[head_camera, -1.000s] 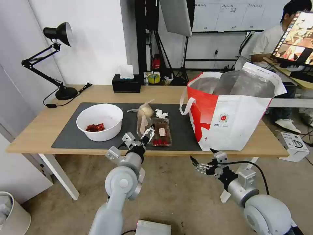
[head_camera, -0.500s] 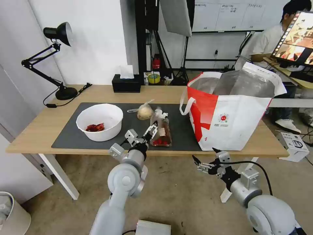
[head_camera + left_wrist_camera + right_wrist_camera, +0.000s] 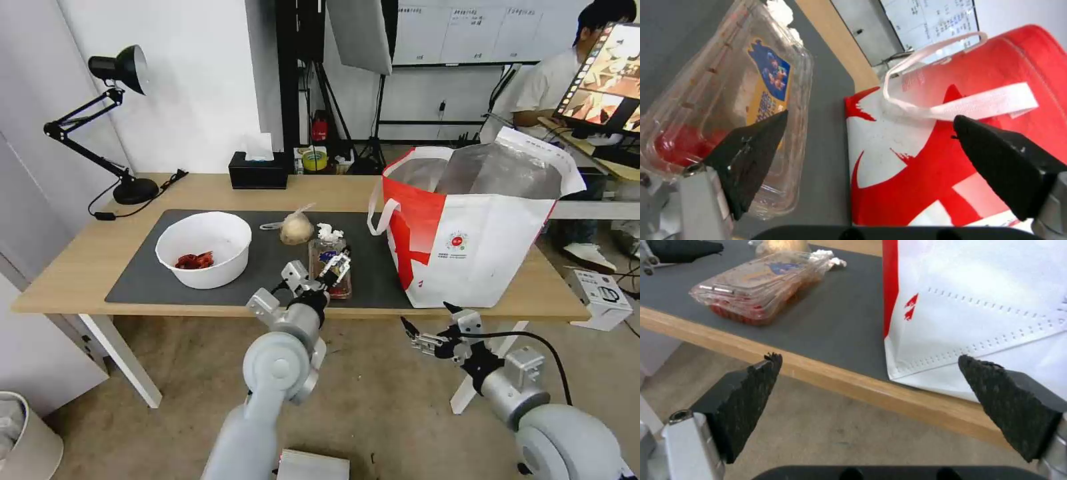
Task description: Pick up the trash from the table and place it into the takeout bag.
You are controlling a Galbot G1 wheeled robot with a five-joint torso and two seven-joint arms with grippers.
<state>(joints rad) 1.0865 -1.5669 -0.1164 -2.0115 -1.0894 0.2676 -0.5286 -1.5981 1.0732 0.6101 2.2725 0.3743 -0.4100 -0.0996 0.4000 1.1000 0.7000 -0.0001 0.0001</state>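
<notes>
The clear plastic food box is lying shut on the dark mat near the desk's front edge, showing red scraps at its near end and a blue-and-yellow label on its lid. I am holding my left tool just above that box with its fingers spread apart, gripping nothing. The crumpled white tissue is sitting at the box's far end, and the knotted clear bag with its beige lump is resting just beside the tissue. Toward the desk's left end, the white round bowl is holding a small heap of red scraps. The takeout bag is standing upright at the desk's right end, mouth gaping, silver lining showing inside. My right tool is hanging open in front of the desk's front edge, empty.
</notes>
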